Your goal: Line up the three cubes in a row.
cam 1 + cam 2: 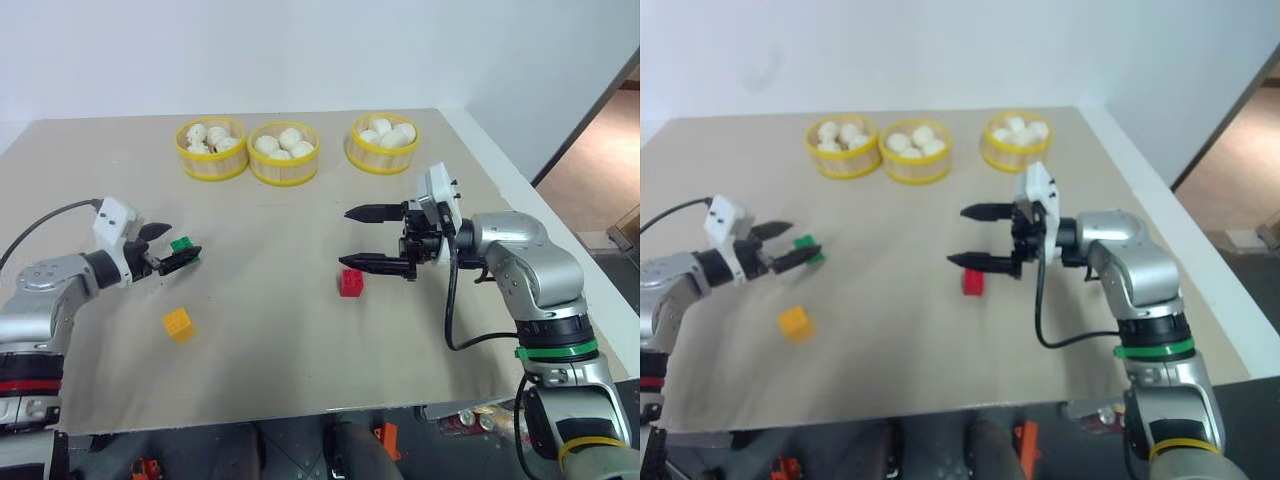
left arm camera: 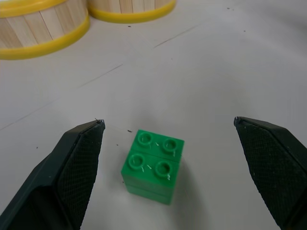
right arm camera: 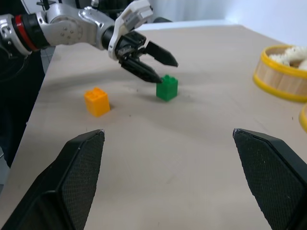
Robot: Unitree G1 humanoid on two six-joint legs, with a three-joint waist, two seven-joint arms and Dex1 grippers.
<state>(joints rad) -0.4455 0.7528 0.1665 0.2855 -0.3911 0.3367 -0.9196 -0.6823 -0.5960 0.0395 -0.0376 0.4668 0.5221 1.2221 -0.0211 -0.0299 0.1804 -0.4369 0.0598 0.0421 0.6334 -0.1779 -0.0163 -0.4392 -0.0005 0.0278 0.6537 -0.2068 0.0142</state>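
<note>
Three cubes [image 1: 182,243] [image 1: 351,282] [image 1: 178,323] upright, studs up; scattered, no row.

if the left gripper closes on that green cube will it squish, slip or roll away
Probably none. The green cube looks like hard moulded plastic with studs on top, so likely stiff and light. Its flat sides suit the open left gripper and its textured pads, though the glossy plastic might slip a little. It sits flat on the table, so it should slide, not roll.
</note>
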